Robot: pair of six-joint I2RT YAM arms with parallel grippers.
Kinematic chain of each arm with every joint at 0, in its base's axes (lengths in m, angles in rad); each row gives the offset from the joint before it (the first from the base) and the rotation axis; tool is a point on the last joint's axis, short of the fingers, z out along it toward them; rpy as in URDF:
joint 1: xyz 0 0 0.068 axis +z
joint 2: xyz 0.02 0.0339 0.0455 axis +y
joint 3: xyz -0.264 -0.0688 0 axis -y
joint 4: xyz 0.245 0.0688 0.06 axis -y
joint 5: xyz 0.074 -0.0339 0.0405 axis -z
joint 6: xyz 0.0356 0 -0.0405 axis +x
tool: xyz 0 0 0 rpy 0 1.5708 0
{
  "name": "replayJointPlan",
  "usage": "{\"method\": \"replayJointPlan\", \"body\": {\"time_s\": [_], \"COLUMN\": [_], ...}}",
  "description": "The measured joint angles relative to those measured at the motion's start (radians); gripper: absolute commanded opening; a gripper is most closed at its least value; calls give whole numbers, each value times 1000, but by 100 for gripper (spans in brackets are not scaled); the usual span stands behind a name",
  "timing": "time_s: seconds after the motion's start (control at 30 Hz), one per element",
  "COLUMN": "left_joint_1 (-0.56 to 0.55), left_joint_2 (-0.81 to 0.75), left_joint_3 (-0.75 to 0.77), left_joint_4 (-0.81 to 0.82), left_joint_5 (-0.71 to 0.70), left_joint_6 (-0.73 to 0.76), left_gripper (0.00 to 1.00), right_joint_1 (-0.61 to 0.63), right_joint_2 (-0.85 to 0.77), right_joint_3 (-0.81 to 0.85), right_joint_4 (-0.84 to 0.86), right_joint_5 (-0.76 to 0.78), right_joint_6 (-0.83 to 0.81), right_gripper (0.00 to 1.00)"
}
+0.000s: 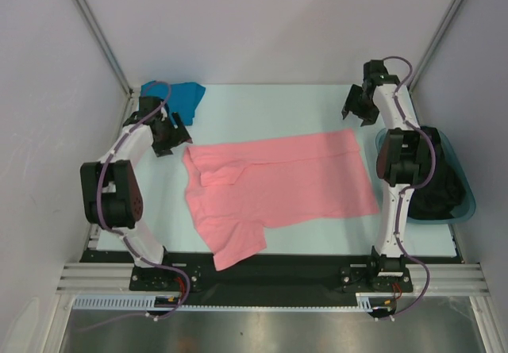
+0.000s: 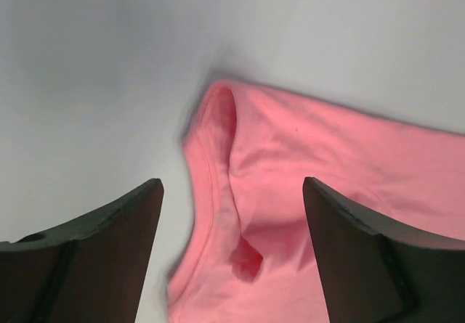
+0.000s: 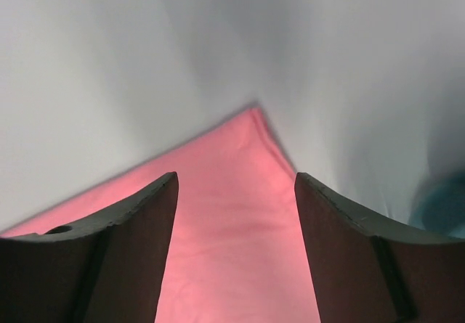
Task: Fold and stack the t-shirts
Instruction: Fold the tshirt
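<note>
**Pink shirt spread flat, both grippers open above its far corners**

From the top camera, the pink t-shirt point(image 1: 278, 186) lies spread across the middle of the pale desk point(image 1: 278, 111). Its long body runs left to right and one sleeve points towards the near edge. The teal-blue t-shirt point(image 1: 186, 95) sits folded in the far left corner of the desk, apart from the pink one. Only this view shows it, and only this view shows the whole translucent teal tub point(image 1: 467, 190) at the right side, with a dark bundle point(image 1: 440, 182) inside it.

The left gripper point(image 1: 171, 135) is at the far left end of the pink t-shirt, just beside the neck area and near the teal-blue t-shirt. Its wrist camera adds what the top view cannot: the two fingers point(image 2: 109, 250) stand wide apart with nothing between them, and a folded, hemmed edge of pink fabric lies below the gap.

The right gripper point(image 1: 361, 103) is beyond the far right corner of the pink t-shirt. Its wrist camera shows the jaws wide apart and holding nothing, with the pointed corner of the shirt lying flat on the desk below. A blurred patch of teal, probably the tub, shows at the right edge of that view.
</note>
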Motion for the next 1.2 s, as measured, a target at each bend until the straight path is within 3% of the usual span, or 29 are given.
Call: {"method": "replayJointPlan", "body": {"time_s": [0.23,0.4,0.57,0.67,0.8,1.2], "left_joint_1": [-16,-47,-84,-84,-84,-84], "left_joint_2": [-224,-286,-313,-330,-330,-233], "left_joint_3": [-168,-347,-428,-442,-442,-447], "left_joint_4": [20,58,70,107,134,171], "left_joint_5": [72,185,243,274,286,287], "left_joint_6": [1,7,21,39,64,107], "left_gripper": [59,66,72,69,63,58], "right_joint_1": [163,357,512,554,586,643], "right_joint_2": [-190,-324,-341,-333,-307,-217], "right_joint_3": [-59,-227,-392,-474,-532,-532], "right_joint_4": [-43,26,133,210,325,506], "right_joint_5": [20,-124,-290,-378,-460,-537], "right_joint_6": [-19,1,52,99,171,289], "right_gripper": [71,67,63,56,54,47]}}
